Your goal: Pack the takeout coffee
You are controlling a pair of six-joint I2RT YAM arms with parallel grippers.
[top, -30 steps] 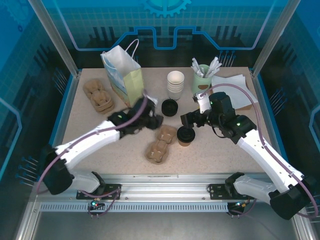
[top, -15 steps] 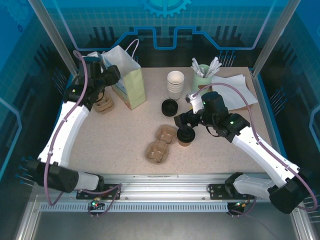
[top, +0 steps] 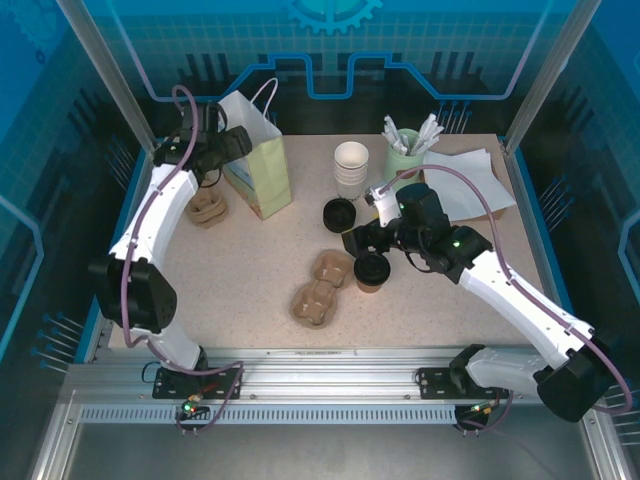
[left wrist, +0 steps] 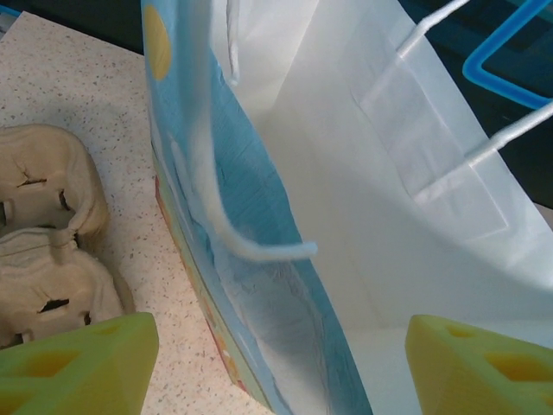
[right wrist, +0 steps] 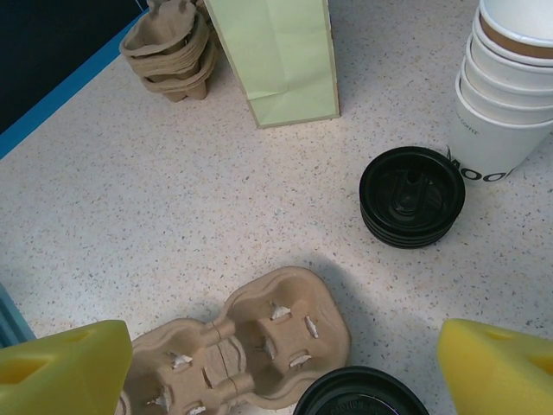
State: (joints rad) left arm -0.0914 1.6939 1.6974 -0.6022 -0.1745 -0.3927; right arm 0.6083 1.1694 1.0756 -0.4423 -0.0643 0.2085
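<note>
The takeout coffee (top: 372,272), a brown cup with a black lid, stands right of a two-cup cardboard carrier (top: 320,290). In the right wrist view its lid (right wrist: 359,396) shows at the bottom edge, between the yellow fingers. My right gripper (top: 363,243) (right wrist: 281,376) hovers open just above and behind the cup, holding nothing. At the back left my left gripper (top: 232,148) (left wrist: 281,372) is open at the mouth of the paper bag (top: 255,165) (left wrist: 346,173). Its fingers straddle the bag's blue side wall, apart from it.
A stack of black lids (top: 340,213) (right wrist: 412,194) lies beside stacked white cups (top: 351,165) (right wrist: 510,86). Spare carriers (top: 203,198) (left wrist: 43,233) sit left of the bag. A green holder with sachets (top: 405,160) and napkins (top: 470,185) are at the back right.
My left arm has swung from the table's middle to the bag at the back left, and its jaws widened a little. My right gripper has shifted slightly left over the cup.
</note>
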